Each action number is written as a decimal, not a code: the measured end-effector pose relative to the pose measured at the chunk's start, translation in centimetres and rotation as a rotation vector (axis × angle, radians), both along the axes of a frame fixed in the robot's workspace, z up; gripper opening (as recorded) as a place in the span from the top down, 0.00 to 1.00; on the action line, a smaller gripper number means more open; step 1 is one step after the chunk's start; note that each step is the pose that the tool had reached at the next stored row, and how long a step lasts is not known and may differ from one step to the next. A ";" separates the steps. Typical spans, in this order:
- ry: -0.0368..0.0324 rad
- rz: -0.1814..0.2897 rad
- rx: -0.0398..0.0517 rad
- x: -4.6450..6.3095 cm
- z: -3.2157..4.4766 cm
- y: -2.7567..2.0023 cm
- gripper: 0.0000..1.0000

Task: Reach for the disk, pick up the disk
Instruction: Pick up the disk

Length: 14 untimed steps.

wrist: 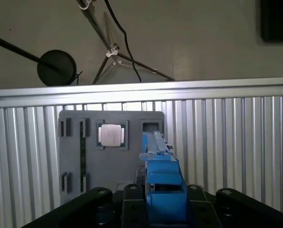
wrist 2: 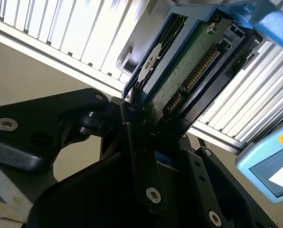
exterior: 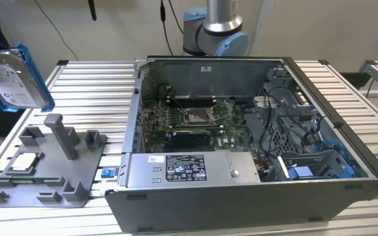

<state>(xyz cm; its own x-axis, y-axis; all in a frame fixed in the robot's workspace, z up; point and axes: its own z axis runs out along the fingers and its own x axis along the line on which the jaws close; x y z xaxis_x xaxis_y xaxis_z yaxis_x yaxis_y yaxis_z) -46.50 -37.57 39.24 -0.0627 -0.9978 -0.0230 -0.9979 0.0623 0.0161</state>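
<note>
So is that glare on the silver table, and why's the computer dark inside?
Yes: in the second wrist view the table slats behind the disk wash out nearly white; in the first wrist view its far rail gleams; in the exterior view the case walls shade the inside.

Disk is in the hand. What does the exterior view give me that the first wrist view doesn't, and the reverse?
Exterior view adds: the open computer case, its motherboard, the arm's base, and the disk face-on, label visible, held above a corner of the slatted table. First wrist view adds: a tripod and a round dark object beyond the table edge, with the disk edge-on. Shared: the hand shut on the disk, the grey fixture tray, the processor chip, the table.
</note>
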 end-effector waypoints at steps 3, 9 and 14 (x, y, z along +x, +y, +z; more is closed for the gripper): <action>0.0000 0.000 0.0000 0.0 0.76 0.00 1.00; 0.0000 0.000 0.0000 0.0 2.45 0.00 1.00; -0.0001 0.000 0.0000 0.0 3.90 0.00 1.00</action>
